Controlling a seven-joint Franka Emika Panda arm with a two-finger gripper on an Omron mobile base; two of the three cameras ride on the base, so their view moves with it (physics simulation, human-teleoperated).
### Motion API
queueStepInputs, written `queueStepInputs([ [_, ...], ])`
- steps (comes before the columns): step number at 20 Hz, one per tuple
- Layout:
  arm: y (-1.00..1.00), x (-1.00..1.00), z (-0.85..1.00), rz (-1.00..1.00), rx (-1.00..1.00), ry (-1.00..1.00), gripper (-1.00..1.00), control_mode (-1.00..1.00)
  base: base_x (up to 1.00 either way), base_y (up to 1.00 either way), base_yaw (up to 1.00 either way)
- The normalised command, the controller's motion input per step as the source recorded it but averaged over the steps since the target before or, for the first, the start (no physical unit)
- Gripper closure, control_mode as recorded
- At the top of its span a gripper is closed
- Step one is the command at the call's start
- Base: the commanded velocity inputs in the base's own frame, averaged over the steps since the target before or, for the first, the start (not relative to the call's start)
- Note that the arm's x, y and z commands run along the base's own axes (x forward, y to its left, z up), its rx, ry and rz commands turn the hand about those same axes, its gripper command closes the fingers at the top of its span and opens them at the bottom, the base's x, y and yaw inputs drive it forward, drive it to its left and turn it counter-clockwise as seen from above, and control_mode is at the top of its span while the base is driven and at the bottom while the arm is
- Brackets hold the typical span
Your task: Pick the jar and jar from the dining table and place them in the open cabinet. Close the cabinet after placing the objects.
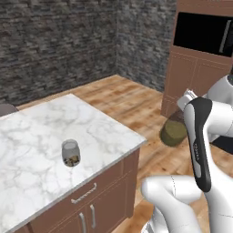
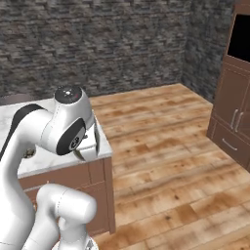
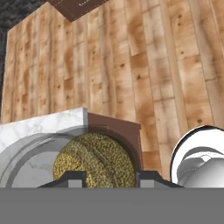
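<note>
Jar [image 3: 94, 159] with olive filling sits between the gripper [image 3: 109, 177] fingers, apparently clamped and lifted off the table [image 1: 41, 132]. Glass is probably smooth, rigid and breakable, so hold its sides firmly. Brown jar [image 1: 70, 153] stands on the table, well apart.

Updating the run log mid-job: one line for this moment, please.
gripper: shut on olive jar, off the table | brown-chunk jar: on dining table | cabinet: not reached
</note>
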Motion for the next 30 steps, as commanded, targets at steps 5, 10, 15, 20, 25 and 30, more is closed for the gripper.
queueStepInputs([
  [5, 0.0, 0.0, 0.0, 0.0, 0.0, 0.0, 1.0, 1.0, -0.2, 0.0, -0.44],
  [10, 0.0, 0.0, 0.0, 0.0, 0.0, 0.0, 1.0, 1.0, -0.24, 0.0, -0.45],
  [15, 0.0, 0.0, 0.0, 0.0, 0.0, 0.0, 1.0, 1.0, -0.21, 0.0, -0.45],
  [20, 0.0, 0.0, 0.0, 0.0, 0.0, 0.0, 1.0, 1.0, -0.18, 0.0, -0.47],
  [25, 0.0, 0.0, 0.0, 0.0, 0.0, 0.0, 1.0, 1.0, -0.18, 0.0, -0.48],
  [30, 0.0, 0.0, 0.0, 0.0, 0.0, 0.0, 1.0, 1.0, -0.17, 0.0, -0.49],
])
